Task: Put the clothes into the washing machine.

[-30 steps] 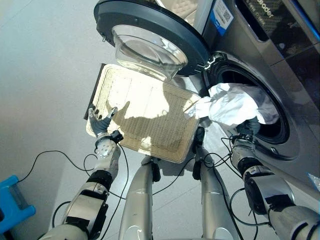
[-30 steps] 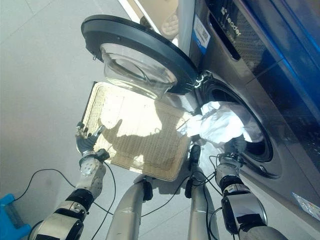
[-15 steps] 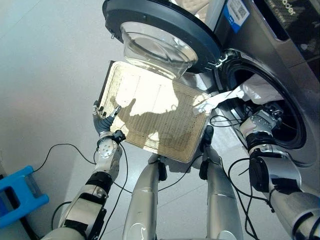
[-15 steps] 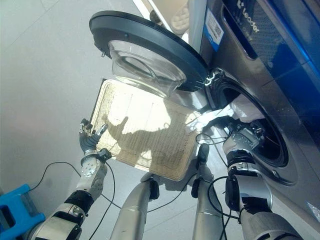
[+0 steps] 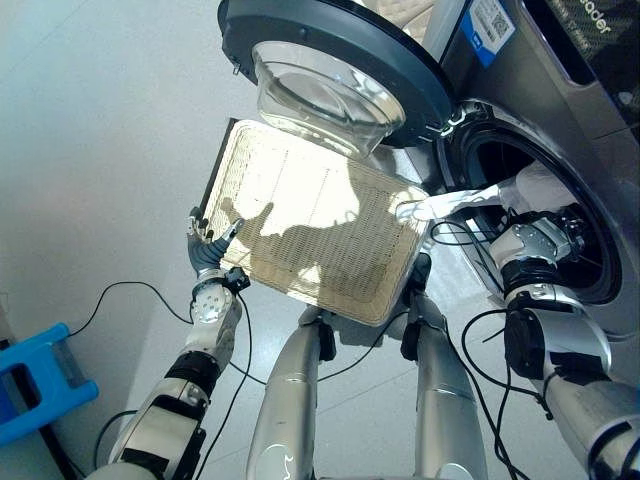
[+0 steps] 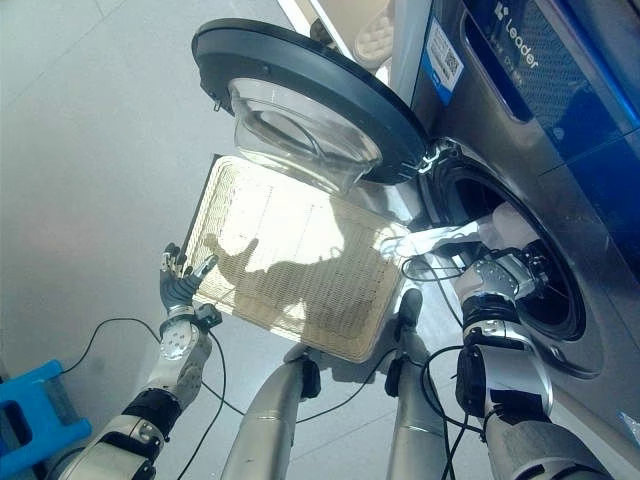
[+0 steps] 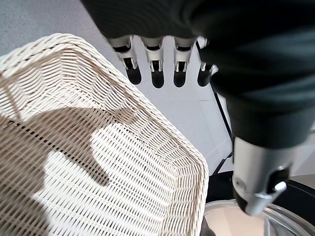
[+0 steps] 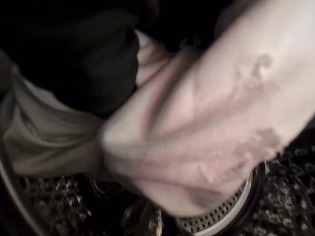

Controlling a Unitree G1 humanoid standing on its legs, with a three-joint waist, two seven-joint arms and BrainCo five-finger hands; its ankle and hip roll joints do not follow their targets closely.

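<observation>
The washing machine [image 5: 590,110] stands at the right with its round door [image 5: 330,50] swung open. A white garment [image 5: 545,185] lies mostly inside the drum, and one strip of it [image 5: 440,205] trails out over the lower rim. In the right wrist view the white garment [image 8: 206,123] sits close up beside my black hand in the perforated drum. My right hand [image 5: 535,240] is in the drum mouth against the white garment, its fingers hidden. The wicker basket [image 5: 310,220] lies on the floor with nothing in it. My left hand [image 5: 207,248] hovers open at its near left corner.
The open door overhangs the far end of the basket, and its glass bowl [image 5: 320,95] bulges toward it. A blue stool [image 5: 35,375] stands on the grey floor at the lower left.
The white garment, which bulged out of the drum opening a second ago, has gone inside with my right hand; only a strip trails out. The view has shifted. My left hand stays put.
</observation>
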